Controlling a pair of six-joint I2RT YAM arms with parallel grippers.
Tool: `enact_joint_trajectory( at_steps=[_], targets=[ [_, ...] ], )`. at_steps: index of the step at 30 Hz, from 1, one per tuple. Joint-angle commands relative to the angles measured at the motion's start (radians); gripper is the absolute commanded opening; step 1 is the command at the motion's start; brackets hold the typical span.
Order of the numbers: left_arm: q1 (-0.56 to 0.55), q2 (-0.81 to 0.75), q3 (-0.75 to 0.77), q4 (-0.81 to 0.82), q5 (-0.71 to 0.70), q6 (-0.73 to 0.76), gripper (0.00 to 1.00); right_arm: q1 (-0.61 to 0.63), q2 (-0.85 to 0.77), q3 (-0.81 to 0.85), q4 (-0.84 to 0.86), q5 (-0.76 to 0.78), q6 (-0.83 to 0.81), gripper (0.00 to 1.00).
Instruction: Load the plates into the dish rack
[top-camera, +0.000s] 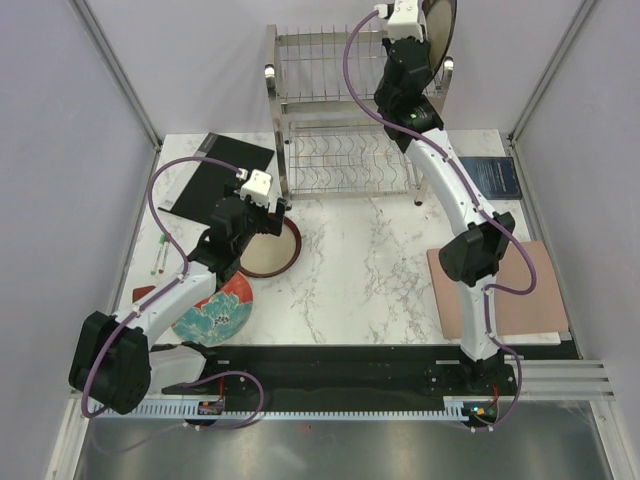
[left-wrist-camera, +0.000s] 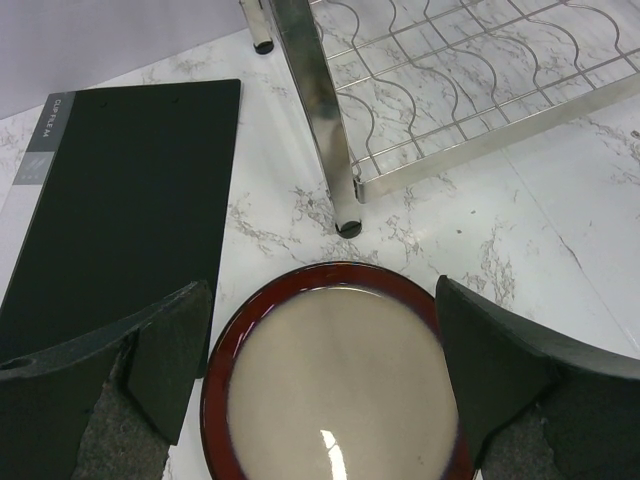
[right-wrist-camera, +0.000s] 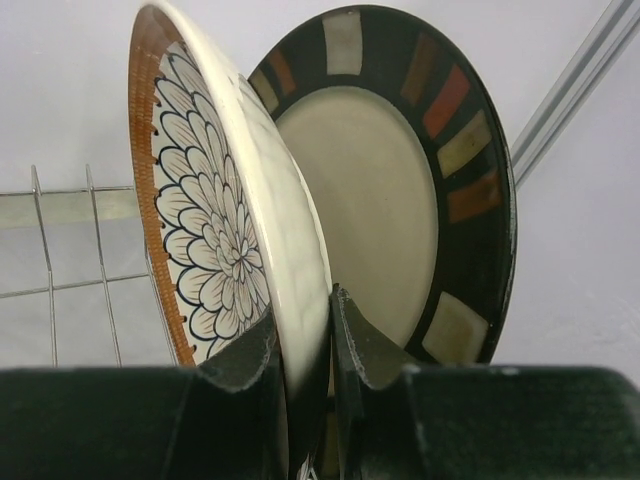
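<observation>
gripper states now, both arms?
Left gripper: open, above the dark-red-rimmed plate.
Right gripper: shut on the petal-patterned plate.

Brown-rimmed petal plate (right-wrist-camera: 215, 230), upright, lower edge pinched in right gripper (right-wrist-camera: 303, 335). Just behind, upright: checked-rim plate (right-wrist-camera: 400, 190), beige centre. Left background: wire rack (right-wrist-camera: 70, 285).

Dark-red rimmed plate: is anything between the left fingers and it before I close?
Nothing visible. In the left wrist view the left gripper's open fingers flank the dark-red rimmed plate. The black folder lies to its left and the dish rack's post stands beyond it, neither in the gap.
</observation>
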Motion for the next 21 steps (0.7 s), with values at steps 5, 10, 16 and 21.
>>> enact_joint_trajectory(
  at_steps=[5,10,16,21],
  targets=[
    [0.002,-0.006,0.057,0.036,-0.016,0.018,1.00,-0.014,-0.003,0.063,0.191,0.004,-0.022,0.04],
    [0.001,-0.018,0.051,0.030,-0.011,0.009,1.00,-0.014,-0.013,0.052,0.219,0.071,-0.013,0.00],
    [-0.002,-0.038,0.038,0.027,-0.004,0.007,1.00,-0.014,-0.065,-0.014,0.277,0.103,-0.024,0.00],
    [-0.002,-0.043,0.034,0.028,0.009,-0.004,1.00,-0.007,-0.061,-0.012,0.242,0.097,-0.013,0.00]
  ],
)
